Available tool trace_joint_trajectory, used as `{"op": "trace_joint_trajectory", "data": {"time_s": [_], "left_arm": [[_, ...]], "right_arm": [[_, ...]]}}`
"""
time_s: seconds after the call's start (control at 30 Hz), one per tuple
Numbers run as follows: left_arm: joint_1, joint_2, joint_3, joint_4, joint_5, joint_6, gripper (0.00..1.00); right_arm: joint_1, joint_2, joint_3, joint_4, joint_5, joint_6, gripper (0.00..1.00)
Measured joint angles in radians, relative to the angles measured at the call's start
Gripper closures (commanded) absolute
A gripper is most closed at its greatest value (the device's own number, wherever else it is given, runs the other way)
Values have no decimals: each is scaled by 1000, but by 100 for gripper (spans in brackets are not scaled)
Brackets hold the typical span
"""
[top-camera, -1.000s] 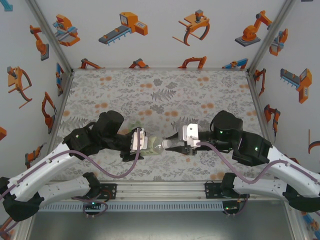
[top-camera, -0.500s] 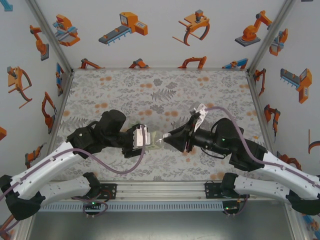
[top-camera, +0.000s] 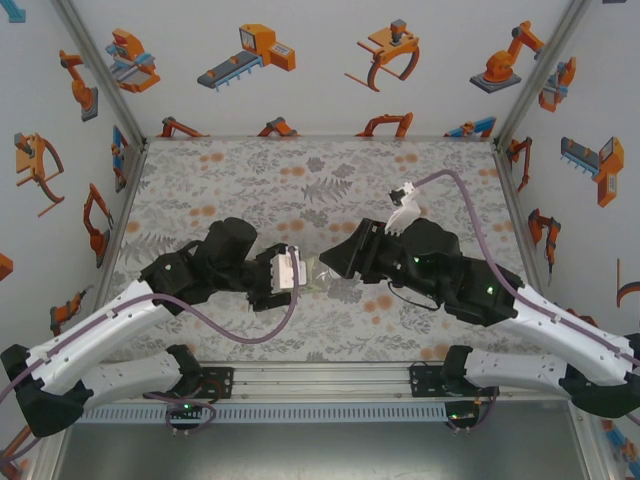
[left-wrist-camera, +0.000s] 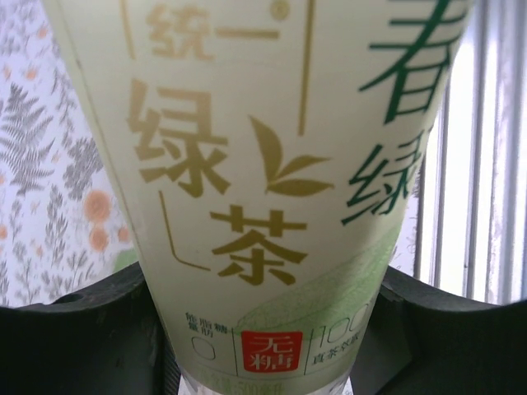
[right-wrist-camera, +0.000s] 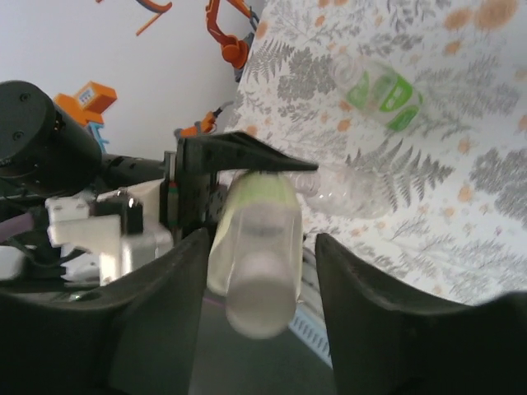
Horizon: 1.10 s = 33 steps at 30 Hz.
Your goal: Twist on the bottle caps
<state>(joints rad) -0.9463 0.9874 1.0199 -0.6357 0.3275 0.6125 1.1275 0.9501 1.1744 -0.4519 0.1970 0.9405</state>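
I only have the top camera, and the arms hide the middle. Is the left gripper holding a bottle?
Observer: Yes, the left gripper is shut on the pale-labelled bottle.
Operator: And the right gripper?
Observer: The right gripper is open, one finger each side of that bottle's end.
Operator: Any other bottles?
Observer: Two lie on the table beyond: a green-labelled bottle and a clear bottle.

The pale yellow bottle (left-wrist-camera: 263,197) is cut off at top and bottom in the left wrist view. In the right wrist view its near end is blurred; whether it is closed, I cannot tell. From above it is mostly hidden.
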Motion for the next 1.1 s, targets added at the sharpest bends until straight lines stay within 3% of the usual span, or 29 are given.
{"op": "trace_joint_trajectory", "data": {"time_s": [0.27,0.5,0.6,0.8,1.1], "left_arm": [[-3,-2,0,-8,81,16,100],[-3,-23,0,-51,137,26,100],[-3,-34,0,-61,154,26,100],[-3,-36,0,-73,171,26,100],[-3,-36,0,-77,175,26,100]], "right_arm": [[0,-41,8,18,-123,-449,37],[0,-97,72,-22,-343,-898,40],[0,-105,72,-48,-433,-1022,40],[0,-78,71,-76,-521,-1142,43],[0,-66,54,-76,-542,-1183,48]]}}
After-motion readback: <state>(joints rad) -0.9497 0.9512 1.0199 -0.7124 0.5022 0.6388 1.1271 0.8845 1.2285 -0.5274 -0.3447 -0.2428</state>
